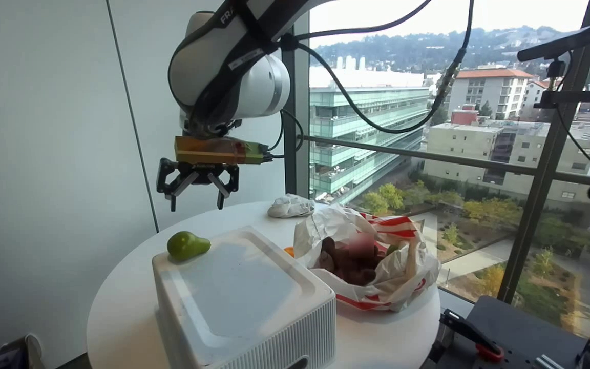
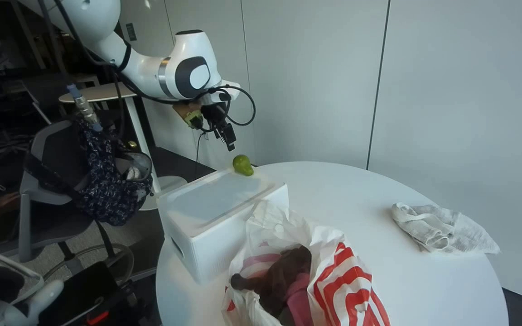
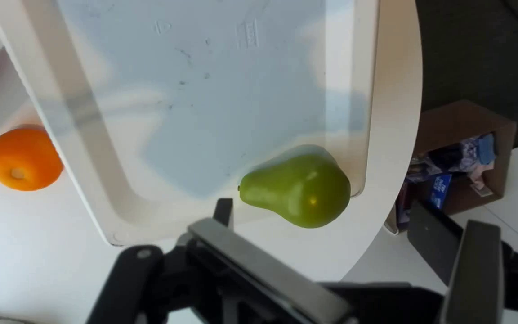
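Your black two-fingered pincer [image 1: 196,206]: spread wide, nothing between its tips; left of centre in an exterior view.

Smooth green pear [image 3: 301,193]: on a corner of the white plastic box with recessed top [image 1: 244,287]; below your pincer in both exterior views, not touching. Long axis: nearly level across your wrist view, stem leftward, roughly along the line from tip to tip.

Round orange fruit [image 3: 25,159]: left of your wrist view, on the round white table [image 1: 121,307], beside the box.
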Robot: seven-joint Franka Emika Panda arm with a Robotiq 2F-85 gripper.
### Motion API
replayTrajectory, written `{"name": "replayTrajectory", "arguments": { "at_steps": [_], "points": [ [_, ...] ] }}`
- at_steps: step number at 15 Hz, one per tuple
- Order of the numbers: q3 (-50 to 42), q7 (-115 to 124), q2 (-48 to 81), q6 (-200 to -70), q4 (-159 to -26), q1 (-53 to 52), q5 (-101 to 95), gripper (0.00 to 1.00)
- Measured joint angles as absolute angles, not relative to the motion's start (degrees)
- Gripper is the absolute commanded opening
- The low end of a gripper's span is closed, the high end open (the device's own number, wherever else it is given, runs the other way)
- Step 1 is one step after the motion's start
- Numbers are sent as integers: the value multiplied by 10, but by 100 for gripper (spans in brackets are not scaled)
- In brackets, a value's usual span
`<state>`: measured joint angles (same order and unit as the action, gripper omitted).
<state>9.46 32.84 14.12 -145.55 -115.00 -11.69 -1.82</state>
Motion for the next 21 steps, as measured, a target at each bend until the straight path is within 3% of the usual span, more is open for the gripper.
{"name": "replayTrajectory", "arguments": {
  "at_steps": [11,21],
  "points": [
    [19,563,294,-1351,-974,-209,-24,100],
    [4,656,392,-1304,-839,-216,-24,100]
  ]
}}
